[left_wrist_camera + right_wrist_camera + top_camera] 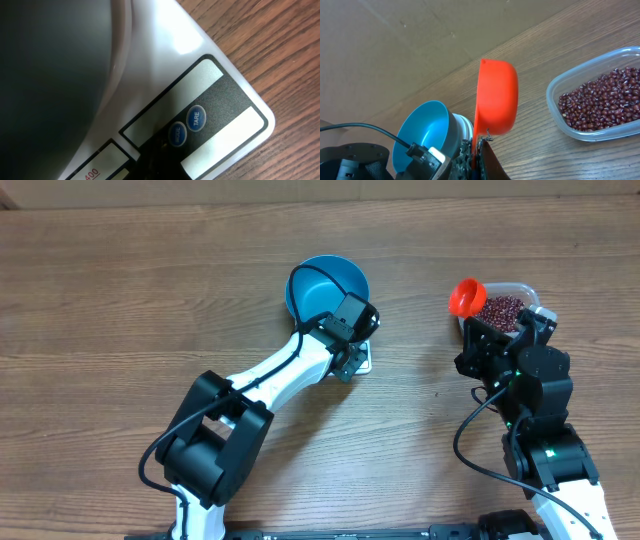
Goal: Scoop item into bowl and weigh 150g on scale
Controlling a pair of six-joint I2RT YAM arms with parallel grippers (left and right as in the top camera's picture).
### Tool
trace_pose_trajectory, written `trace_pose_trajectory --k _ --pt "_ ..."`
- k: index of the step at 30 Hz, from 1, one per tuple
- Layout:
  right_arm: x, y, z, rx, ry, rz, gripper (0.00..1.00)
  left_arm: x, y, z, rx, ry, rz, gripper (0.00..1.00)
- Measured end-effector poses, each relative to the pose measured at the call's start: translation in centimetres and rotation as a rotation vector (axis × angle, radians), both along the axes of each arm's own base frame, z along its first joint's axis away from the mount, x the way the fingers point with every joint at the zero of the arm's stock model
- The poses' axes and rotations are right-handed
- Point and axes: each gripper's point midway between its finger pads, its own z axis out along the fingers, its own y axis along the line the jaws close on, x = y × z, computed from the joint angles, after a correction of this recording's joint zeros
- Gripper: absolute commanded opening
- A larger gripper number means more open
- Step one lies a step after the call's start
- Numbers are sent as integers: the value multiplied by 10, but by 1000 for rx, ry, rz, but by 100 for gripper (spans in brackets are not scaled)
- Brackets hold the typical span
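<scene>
Right pincer (478, 150) grips orange scoop (496, 97); left pincer (353, 364) apparently touches scale (200, 55).

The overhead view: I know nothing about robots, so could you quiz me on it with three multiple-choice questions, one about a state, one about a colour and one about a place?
1. The blue bowl is:
A. empty
B. heaped full
C. upside down

2. The scoop is:
A. green
B. white
C. orange

3. The beans lie:
A. in the blue bowl
B. in the clear tub
C. in a glass jar

Answers:
1 A, since only the bowl's bare blue inside shows.
2 C, since the scoop is bright orange against the brown wood.
3 B, since the dark red heap sits inside the see-through tub.
</scene>
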Motion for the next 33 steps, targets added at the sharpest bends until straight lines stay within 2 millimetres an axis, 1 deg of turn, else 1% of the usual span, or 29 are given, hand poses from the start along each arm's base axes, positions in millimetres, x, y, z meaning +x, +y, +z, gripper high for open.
trace_pose_trajectory --k 28,31,33 --pt "0 0 0 0 1 0 4 4 -3 -1 -8 -10 0 4" --pt "0 0 0 0 1 0 4 2 -2 -1 2 2 0 4" --pt "0 0 0 0 0 0 4 -4 2 -2 21 28 0 4"
